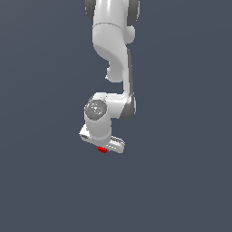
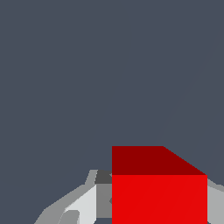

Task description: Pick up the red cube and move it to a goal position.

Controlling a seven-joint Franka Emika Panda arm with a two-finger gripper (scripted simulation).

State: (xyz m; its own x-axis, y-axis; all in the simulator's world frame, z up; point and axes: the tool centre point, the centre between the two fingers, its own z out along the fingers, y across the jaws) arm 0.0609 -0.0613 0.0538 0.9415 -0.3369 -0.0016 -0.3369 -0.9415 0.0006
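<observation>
Red cube (image 2: 159,192), held.
The cube is clamped between the fingers of the gripper (image 1: 103,147).

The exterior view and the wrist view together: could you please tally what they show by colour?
Red: 1, the red cube, lying between the fingers of the gripper.
White: 1, the robot arm with that gripper.
Total: 2 things, on a plain dark grey ground.

Flat, even simulator lighting (no cast shadows or glare); both renders slightly soft, coarse-edged, undistorted.
</observation>
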